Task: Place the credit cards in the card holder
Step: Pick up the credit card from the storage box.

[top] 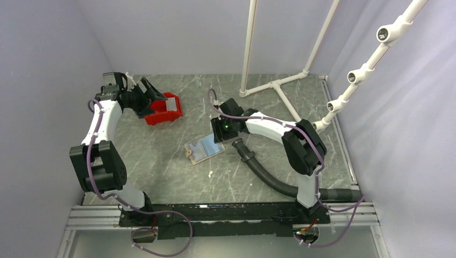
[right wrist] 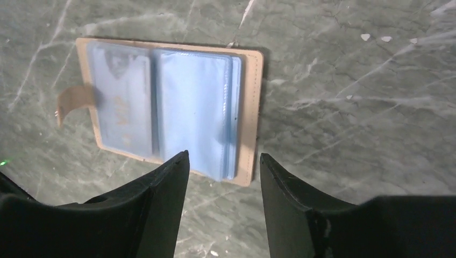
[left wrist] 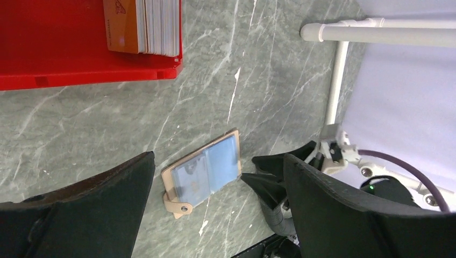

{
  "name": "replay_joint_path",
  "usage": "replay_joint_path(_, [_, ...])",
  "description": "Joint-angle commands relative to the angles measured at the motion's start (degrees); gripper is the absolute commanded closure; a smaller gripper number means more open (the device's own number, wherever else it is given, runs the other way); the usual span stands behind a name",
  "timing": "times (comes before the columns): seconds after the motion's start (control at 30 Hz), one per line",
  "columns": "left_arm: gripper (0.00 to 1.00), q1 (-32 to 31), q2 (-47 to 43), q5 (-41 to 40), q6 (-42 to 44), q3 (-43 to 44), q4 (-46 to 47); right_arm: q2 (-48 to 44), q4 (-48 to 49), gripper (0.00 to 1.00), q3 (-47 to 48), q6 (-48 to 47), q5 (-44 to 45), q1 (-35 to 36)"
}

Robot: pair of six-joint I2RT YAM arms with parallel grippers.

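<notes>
Tan card holder (right wrist: 166, 107): looks floppy | credit cards (left wrist: 142, 26): thin, stiff, likely slick, pinch by edges | left gripper (left wrist: 218, 161) wide, empty | right gripper (right wrist: 225, 156) half-open, empty

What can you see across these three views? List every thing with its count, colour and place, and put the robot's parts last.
flat tan card holder with pale blue sleeves: one, open, table centre
stack of thin cards: number unclear, orange-brown face, white edges, in the bin
red plastic bin: one, far left
black ribbed hose: one, right of the holder
white pipe frame: one, far right
grey marbled table: one
left gripper: black, open, by the bin
right gripper: black, open, over the holder
</notes>
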Motion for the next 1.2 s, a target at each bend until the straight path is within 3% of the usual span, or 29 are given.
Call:
replay_joint_path(0.0, [0.06,0.20,0.65,-0.42,2.59,3.04,-1.37,-4.69,-0.40,0.46,2.75,-2.91,-1.55,1.81])
replay_joint_path(0.1, [0.01,0.19,2.16,-1.61,3.18,4.97,-1.21,-2.53,3.16,0.53,3.27,0.50,-12.08,1.83])
replay_joint_path(0.6, [0.04,-2.84,26.20,-7.25,7.14,23.99,-2.56,-4.60,5.16,0.54,0.04,-1.64,-10.53,0.62])
replay_joint_path(0.83, [0.01,-5.21,32.38,-12.17,6.85,27.47,-2.81,-4.99,6.23,0.55,-1.12,-1.29,-11.51,-0.37])
replay_joint_path(1.17, [0.05,-5.60,35.91,-4.82,3.42,27.74,1.10,-5.21,6.51,0.55,-1.62,-1.29,-11.70,-0.72])
